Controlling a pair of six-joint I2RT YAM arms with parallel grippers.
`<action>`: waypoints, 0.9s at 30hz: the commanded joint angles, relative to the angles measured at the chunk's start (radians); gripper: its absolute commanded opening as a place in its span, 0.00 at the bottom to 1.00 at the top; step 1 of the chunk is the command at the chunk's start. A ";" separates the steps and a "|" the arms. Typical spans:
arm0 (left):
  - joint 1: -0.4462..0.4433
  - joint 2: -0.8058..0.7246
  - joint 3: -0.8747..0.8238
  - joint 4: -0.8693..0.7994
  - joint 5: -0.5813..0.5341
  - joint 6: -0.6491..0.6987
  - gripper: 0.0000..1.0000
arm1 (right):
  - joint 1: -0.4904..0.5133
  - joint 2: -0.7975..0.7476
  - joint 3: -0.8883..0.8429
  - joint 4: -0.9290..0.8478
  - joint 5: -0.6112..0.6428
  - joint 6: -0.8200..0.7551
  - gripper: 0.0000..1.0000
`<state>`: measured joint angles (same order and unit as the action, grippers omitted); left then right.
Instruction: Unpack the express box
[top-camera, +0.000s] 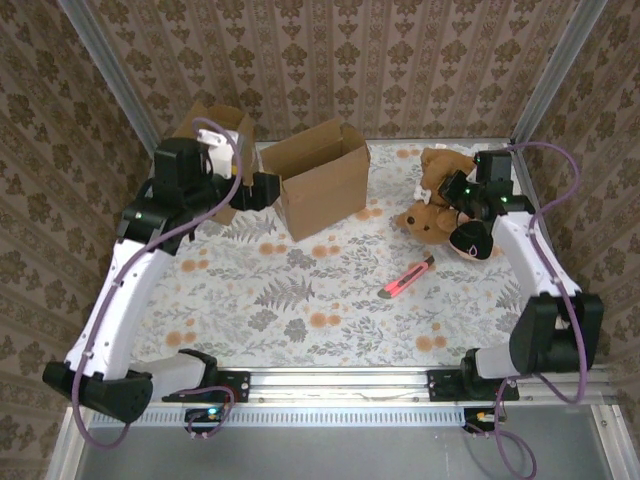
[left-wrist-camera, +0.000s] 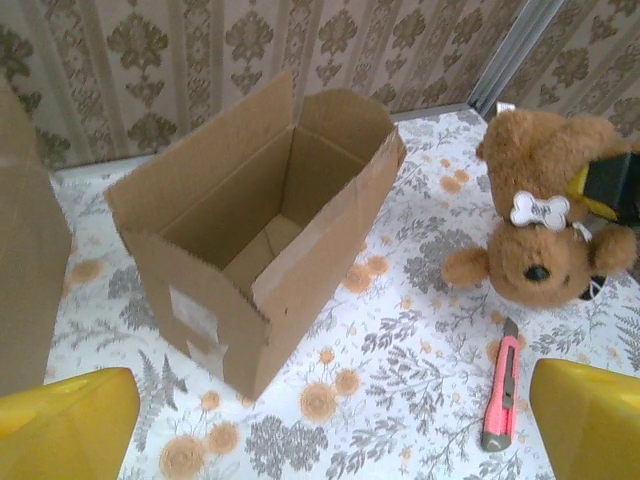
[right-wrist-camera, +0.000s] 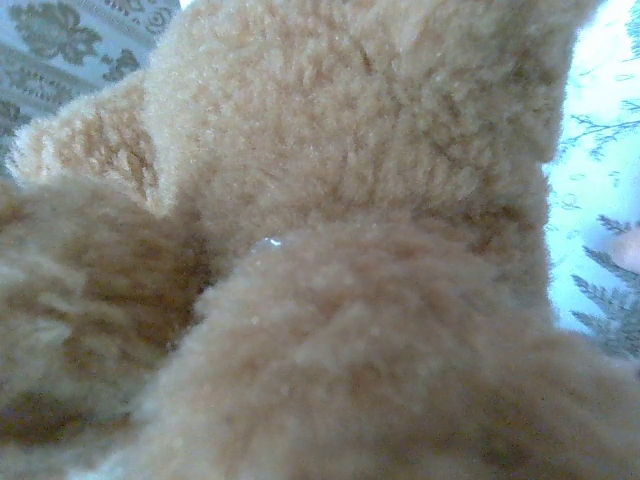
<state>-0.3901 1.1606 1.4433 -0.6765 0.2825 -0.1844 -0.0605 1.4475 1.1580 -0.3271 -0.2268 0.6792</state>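
Observation:
The express box (top-camera: 320, 180) is an open brown carton standing at the back middle of the table. In the left wrist view the box (left-wrist-camera: 250, 230) looks empty inside. My left gripper (top-camera: 262, 190) sits just left of the box, open, with its yellow fingertips (left-wrist-camera: 70, 425) wide apart and nothing between them. A brown plush toy (top-camera: 430, 215) with a white bone tag is held up to the right of the box (left-wrist-camera: 540, 220). My right gripper (top-camera: 462, 195) is pressed into it and shut on its fur (right-wrist-camera: 350, 250), which hides the fingers.
A pink utility knife (top-camera: 405, 280) lies on the flowered cloth in front of the plush toy (left-wrist-camera: 500, 395). A second brown carton (top-camera: 215, 130) stands behind my left arm at the back left. Patterned walls close in the back and both sides.

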 joint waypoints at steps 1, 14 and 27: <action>-0.007 -0.067 -0.051 0.004 -0.042 -0.028 1.00 | -0.017 0.102 0.069 0.122 -0.092 0.137 0.00; -0.018 -0.117 -0.079 -0.131 -0.099 -0.043 1.00 | -0.034 0.382 0.147 0.189 -0.111 0.238 0.00; -0.019 -0.137 -0.099 -0.170 -0.110 -0.029 1.00 | -0.055 0.472 0.178 0.117 -0.077 0.142 0.14</action>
<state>-0.4053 1.0405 1.3514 -0.8284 0.1783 -0.2104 -0.1116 1.8984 1.3048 -0.1669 -0.3233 0.8761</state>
